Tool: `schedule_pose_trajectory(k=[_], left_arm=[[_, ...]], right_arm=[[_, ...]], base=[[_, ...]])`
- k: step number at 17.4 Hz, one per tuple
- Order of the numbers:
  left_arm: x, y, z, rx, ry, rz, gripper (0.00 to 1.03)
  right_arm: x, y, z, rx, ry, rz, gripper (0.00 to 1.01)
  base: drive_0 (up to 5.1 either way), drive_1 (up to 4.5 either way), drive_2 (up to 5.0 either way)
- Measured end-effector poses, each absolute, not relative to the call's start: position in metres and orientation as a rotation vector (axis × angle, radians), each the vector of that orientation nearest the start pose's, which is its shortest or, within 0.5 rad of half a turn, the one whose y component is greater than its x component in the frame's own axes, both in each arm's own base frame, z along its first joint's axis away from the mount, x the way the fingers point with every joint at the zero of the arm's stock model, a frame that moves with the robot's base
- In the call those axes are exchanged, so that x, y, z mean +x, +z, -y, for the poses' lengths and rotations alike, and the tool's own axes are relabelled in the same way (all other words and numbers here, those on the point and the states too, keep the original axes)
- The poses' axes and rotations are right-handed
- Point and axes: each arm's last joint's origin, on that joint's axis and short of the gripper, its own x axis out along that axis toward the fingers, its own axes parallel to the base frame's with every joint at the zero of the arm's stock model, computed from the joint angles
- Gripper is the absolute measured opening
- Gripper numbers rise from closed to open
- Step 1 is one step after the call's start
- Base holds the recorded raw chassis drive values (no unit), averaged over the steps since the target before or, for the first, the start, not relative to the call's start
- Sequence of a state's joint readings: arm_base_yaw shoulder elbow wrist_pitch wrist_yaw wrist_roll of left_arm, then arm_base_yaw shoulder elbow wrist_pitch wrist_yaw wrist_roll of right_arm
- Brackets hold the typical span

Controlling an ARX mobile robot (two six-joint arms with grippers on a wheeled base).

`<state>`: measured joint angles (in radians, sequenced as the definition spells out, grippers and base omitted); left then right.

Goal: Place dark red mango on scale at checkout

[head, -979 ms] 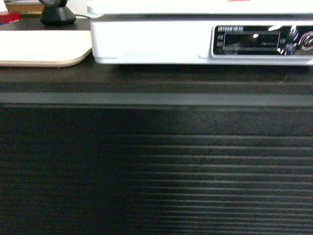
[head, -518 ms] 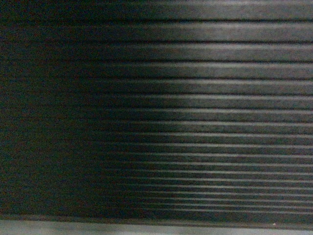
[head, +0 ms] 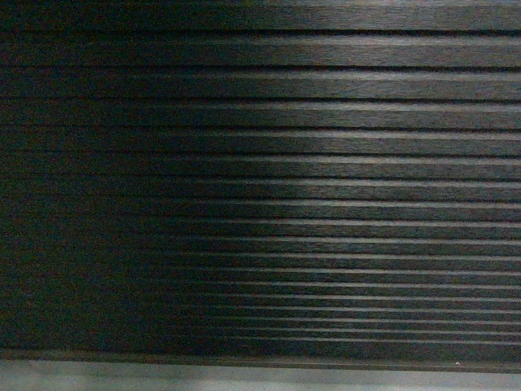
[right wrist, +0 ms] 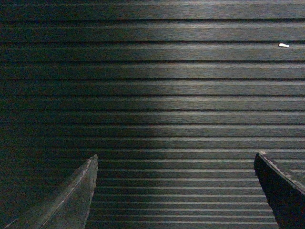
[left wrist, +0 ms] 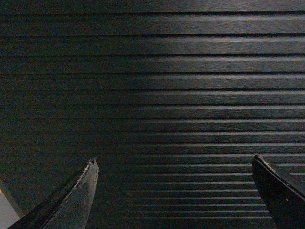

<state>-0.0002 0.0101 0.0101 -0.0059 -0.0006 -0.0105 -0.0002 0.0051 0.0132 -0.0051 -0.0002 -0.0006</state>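
1 checkout [head: 326, 163] front, 2 grippers [left wrist: 174, 164] [right wrist: 174, 164]

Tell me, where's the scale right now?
It isn't visible in any view. The head camera and both wrist cameras show only the checkout's dark slatted front panel, with a pale floor strip below it in the head view.

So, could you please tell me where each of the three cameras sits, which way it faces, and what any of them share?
Head: on the robot, facing the checkout's ribbed front panel squarely, with a pale floor strip at the bottom; no robot parts show.
Left wrist: on the left arm, facing the same slats past the open left gripper.
Right wrist: on the right arm, facing the slats past the open right gripper; a small white fleck marks one slat.
Shared: all three show only the panel; neither mango nor scale appears.
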Motion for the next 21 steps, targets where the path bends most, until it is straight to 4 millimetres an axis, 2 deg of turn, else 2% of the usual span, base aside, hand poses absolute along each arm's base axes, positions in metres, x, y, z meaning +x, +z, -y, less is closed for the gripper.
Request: schedule_pose_trajectory(k=[21], left_arm=[[0.0977,0.1656,0.0,-0.01,0.0,-0.006,0.98]], right_arm=[[0.0972,0.1671,0.0,-0.001,0.0,0.003,0.98]], base=[[0.0,0.0,0.0]])
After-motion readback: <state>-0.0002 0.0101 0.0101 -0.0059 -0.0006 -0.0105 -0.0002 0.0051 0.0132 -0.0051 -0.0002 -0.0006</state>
